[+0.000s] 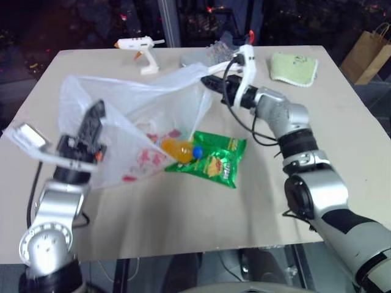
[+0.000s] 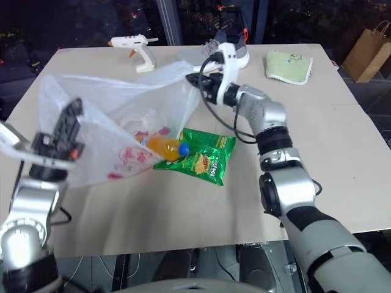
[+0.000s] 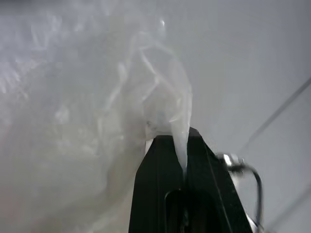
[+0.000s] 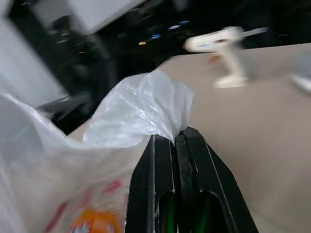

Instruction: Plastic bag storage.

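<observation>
The plastic bag is translucent white with a red-pink print and is stretched between both grippers above the table. My left gripper is shut on the bag's near-left edge, and the film pinches between its black fingers. My right gripper is shut on the bag's far-right edge. An orange bottle with a blue cap lies at the bag's mouth, half under the film.
A shiny green snack packet lies just right of the bag. At the table's far edge sit a white glue gun, a shoe behind my right gripper and a pale green cloth. A brown paper bag stands off the table's far right.
</observation>
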Controlling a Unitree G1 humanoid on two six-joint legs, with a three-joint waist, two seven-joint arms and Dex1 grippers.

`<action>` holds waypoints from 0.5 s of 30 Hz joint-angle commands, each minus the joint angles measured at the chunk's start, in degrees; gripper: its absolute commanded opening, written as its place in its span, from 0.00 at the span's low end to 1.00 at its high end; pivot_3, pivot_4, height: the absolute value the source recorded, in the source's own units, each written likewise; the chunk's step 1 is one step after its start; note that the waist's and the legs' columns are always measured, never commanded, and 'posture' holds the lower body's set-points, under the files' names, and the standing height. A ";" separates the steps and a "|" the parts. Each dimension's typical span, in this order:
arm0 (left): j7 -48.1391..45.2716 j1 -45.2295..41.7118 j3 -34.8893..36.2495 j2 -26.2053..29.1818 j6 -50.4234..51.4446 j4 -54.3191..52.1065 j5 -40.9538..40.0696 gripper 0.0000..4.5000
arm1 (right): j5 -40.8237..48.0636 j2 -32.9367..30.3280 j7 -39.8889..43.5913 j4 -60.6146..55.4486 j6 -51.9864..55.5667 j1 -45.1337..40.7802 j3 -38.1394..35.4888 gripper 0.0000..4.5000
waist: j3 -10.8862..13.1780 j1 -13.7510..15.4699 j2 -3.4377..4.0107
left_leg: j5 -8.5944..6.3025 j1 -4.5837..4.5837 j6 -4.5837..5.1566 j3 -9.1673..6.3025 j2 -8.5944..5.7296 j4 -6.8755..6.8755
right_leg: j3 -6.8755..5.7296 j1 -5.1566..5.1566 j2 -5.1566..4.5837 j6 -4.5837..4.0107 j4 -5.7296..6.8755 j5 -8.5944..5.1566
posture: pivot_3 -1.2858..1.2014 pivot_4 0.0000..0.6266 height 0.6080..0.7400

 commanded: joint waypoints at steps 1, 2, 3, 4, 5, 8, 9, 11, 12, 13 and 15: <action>3.91 -6.02 1.75 1.95 -1.25 1.42 0.82 0.00 | 1.16 -3.54 -1.80 -0.27 -2.45 -4.27 -4.04 0.01 | 0.01 -0.17 0.01 | 0.00 -0.05 0.00 0.03 -0.02 0.00 | 0.01 -0.04 -0.03 0.00 -0.02 0.00 | 0.52 0.24 1.00; 4.53 -7.10 2.07 1.86 -1.24 2.22 0.82 0.00 | 0.98 -4.47 -2.79 -0.10 -2.79 -4.52 -4.70 0.01 | 0.00 -0.21 0.01 | 0.01 -0.19 -0.01 0.00 -0.03 0.01 | -0.02 -0.15 -0.04 0.00 -0.07 0.00 | 0.52 0.24 1.00; 4.91 -7.48 2.37 1.62 -1.01 2.73 0.41 0.00 | 0.88 -5.31 -3.67 0.08 -3.01 -4.65 -5.33 0.01 | 0.00 -0.25 0.01 | 0.02 -0.34 -0.04 -0.04 -0.02 0.00 | -0.06 -0.28 -0.04 0.01 -0.14 0.01 | 0.52 0.24 1.00; 5.11 -7.36 2.60 1.38 -0.72 2.93 0.07 0.00 | 0.78 -5.82 -4.25 0.11 -3.07 -4.60 -5.65 0.01 | 0.00 -0.28 0.01 | 0.06 -0.35 -0.11 -0.02 -0.03 -0.01 | -0.05 -0.29 -0.05 0.01 -0.16 0.01 | 0.52 0.24 1.00; 5.02 -6.86 2.57 1.28 -0.34 3.07 0.34 0.00 | 0.59 -6.35 -4.53 -0.16 -2.80 -4.33 -5.70 0.01 | 0.00 -0.28 0.01 | 0.12 -0.36 -0.22 0.00 -0.02 -0.04 | -0.04 -0.29 -0.06 0.01 -0.21 0.00 | 0.52 0.24 1.00; 4.35 -5.02 2.03 1.01 0.87 2.50 0.69 0.00 | 0.00 -7.87 -2.58 -3.38 -0.75 -2.14 -3.89 0.13 | 0.00 -0.36 0.01 | 0.14 -0.48 -0.24 0.06 -0.01 -0.19 | 0.00 -0.44 -0.08 0.01 -0.30 0.00 | 0.52 0.24 1.00; 3.91 -4.28 1.70 0.90 1.34 2.03 0.83 0.00 | -0.31 -8.48 -1.04 -5.36 0.13 -0.92 -2.59 0.21 | 0.00 -0.27 0.01 | 0.14 -0.49 -0.24 0.07 -0.01 -0.25 | 0.00 -0.44 -0.09 0.01 -0.28 0.01 | 0.52 0.24 1.00; 2.57 -2.66 1.02 0.83 2.09 1.22 1.81 0.00 | -0.35 -9.91 1.19 -9.97 2.81 1.85 -0.55 0.42 | 0.00 -0.16 0.01 | 0.14 -0.52 -0.24 0.06 -0.02 -0.28 | -0.03 -0.44 -0.13 0.01 -0.36 0.00 | 0.52 0.24 1.00; 1.88 -2.03 0.74 0.86 2.19 0.87 2.57 0.00 | -0.11 -10.95 2.15 -12.35 4.41 3.26 0.13 0.53 | 0.00 -0.09 0.01 | 0.14 -0.52 -0.24 0.07 -0.03 -0.28 | -0.04 -0.44 -0.14 0.01 -0.51 0.01 | 0.52 0.24 1.00; 1.05 -1.44 0.79 1.06 2.41 0.41 2.70 0.00 | -0.07 -13.02 3.60 -15.18 6.00 5.22 0.81 0.61 | 0.00 0.02 0.01 | 0.13 -0.53 -0.24 0.07 -0.03 -0.27 | -0.06 -0.43 -0.15 0.02 -0.52 0.01 | 0.52 0.24 1.00; -1.31 0.03 1.68 1.96 3.75 -1.33 0.50 0.00 | 0.85 -18.44 9.06 -21.66 9.79 9.60 2.58 0.83 | 0.00 0.33 0.01 | 0.13 -0.54 -0.22 0.05 -0.05 -0.23 | -0.09 -0.42 -0.18 0.02 -0.50 0.01 | 0.52 0.24 1.00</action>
